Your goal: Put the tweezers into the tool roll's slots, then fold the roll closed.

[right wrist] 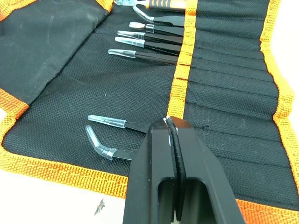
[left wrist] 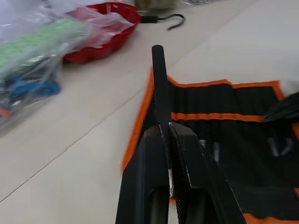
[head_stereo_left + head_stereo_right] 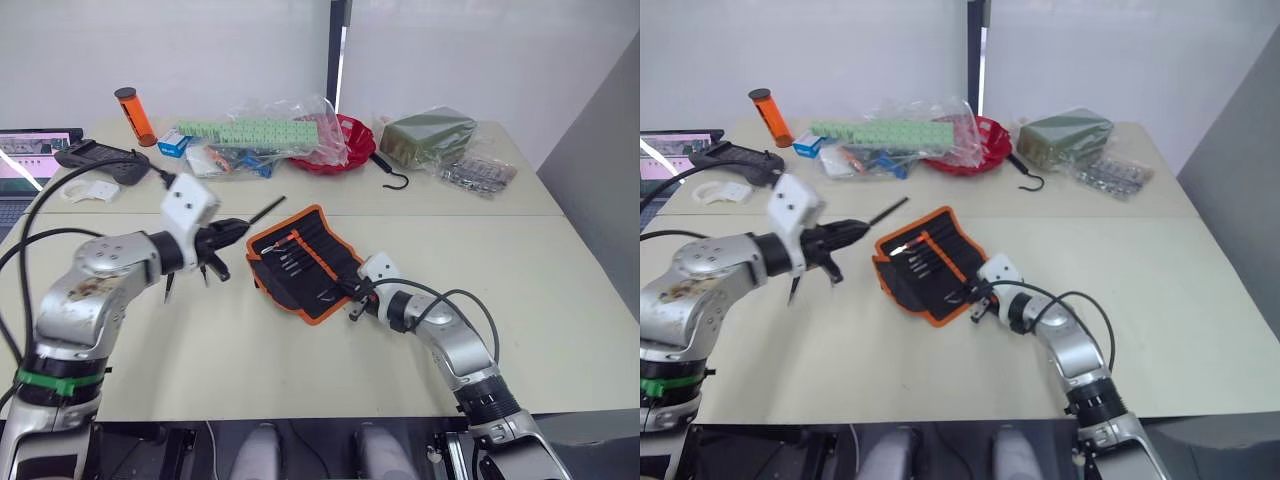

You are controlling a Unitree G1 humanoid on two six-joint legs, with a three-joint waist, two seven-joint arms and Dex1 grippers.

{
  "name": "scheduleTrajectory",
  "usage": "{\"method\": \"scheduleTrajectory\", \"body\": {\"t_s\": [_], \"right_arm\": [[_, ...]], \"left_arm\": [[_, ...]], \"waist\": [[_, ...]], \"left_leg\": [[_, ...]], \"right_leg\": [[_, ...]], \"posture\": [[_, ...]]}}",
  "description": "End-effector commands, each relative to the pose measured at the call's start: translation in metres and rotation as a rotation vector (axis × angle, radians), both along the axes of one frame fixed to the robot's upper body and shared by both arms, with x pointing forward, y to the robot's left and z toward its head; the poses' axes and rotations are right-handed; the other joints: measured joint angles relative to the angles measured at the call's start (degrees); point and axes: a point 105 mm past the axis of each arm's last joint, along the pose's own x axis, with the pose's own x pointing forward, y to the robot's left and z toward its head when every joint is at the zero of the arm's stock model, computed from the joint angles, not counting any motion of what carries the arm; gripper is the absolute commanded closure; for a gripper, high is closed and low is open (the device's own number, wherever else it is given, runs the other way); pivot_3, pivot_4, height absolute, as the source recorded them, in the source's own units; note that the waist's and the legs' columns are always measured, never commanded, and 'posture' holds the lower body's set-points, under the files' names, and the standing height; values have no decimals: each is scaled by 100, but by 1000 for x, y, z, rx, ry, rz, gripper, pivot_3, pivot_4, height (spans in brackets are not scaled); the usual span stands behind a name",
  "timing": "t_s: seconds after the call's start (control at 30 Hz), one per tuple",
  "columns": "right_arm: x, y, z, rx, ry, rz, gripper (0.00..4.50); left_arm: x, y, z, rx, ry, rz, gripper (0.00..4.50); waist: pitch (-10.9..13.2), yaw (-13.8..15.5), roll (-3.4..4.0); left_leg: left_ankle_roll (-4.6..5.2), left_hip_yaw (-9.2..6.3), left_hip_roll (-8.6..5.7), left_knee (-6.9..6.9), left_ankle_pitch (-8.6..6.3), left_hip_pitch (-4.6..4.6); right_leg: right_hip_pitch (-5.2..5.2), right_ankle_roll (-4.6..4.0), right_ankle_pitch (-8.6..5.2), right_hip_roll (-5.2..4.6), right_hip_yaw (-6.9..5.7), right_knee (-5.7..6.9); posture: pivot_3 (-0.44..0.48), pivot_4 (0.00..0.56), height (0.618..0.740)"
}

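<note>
The tool roll (image 3: 305, 262) lies open and flat in the middle of the pale table (image 3: 560, 300), turned a bit slantwise. It is black cloth with an orange edge all around. An orange band runs across its inside, and the slots (image 1: 224, 70) sit in a row along that band.

Several tweezers (image 1: 149, 44) are already tucked into the slots. Their clear-capped tips stick out onto the black cloth. Four lie close together near one end, and two more (image 1: 114, 135) lie further down the row, one with a bent tip.

The left gripper (image 3: 228, 236) is up off the table, just to the left of the roll. Its fingers are pinched tight on one black tweezer (image 2: 160, 88), which points out past the fingertips toward the back of the table.

The right gripper (image 3: 352, 296) is down at the roll's right-hand corner, right over the orange band. Its two black fingers (image 1: 187, 158) are pressed together. I cannot tell if anything is caught between them.

At the back of the table are a red bowl (image 3: 350, 140), a black hook (image 3: 392, 178), a clear bag with green and blue things (image 3: 255, 140), an orange tube (image 3: 134, 116) and a green block (image 3: 428, 135). A laptop (image 3: 30, 160) sits at the far left.
</note>
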Motion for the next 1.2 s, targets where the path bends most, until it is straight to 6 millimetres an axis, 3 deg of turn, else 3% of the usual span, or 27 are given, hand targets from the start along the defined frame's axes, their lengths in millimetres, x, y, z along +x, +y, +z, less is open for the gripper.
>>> {"method": "scheduleTrajectory", "body": {"t_s": [0.03, 0.1, 0.27, 0.5, 1.2], "right_arm": [[-5, -6, -24, -41, 90, -36, 4500], [-6, -7, -25, -36, 91, -48, 4500], [-9, -7, -26, -23, 95, -64, 4500], [-10, -10, -26, -15, 92, -86, 4500], [-9, -10, -27, -22, 98, -82, 4500]], "left_arm": [[-2, -21, -2, 91, 40, -78, 4468], [-10, -31, -16, 94, 200, -134, 4468], [-3, -32, -33, 189, 294, -98, 4468], [10, -36, -40, 234, 329, -67, 4468], [3, -35, -55, 247, 412, -89, 4468]], "waist": [[6, 0, 5], [9, -12, 9], [14, -8, 13], [15, 6, 12], [15, 7, 13]], "left_leg": [[0, 0, 0, 0, 0, 0], [0, 0, -1, 0, 0, -2], [0, -1, -2, 0, 0, -15], [1, -5, -6, 11, 0, -25], [1, -7, -6, 13, 0, -32]], "right_leg": [[0, 1, 0, 0, 0, 0], [-1, 1, 0, 0, 0, 0], [-12, 3, -2, 0, 0, 4], [-14, 9, -4, -1, -1, 4], [-23, 5, -2, -1, -1, 10]], "posture": [[0, 150, 740], [0, 150, 740], [0, 150, 740], [0, 150, 740], [0, 150, 740]]}}
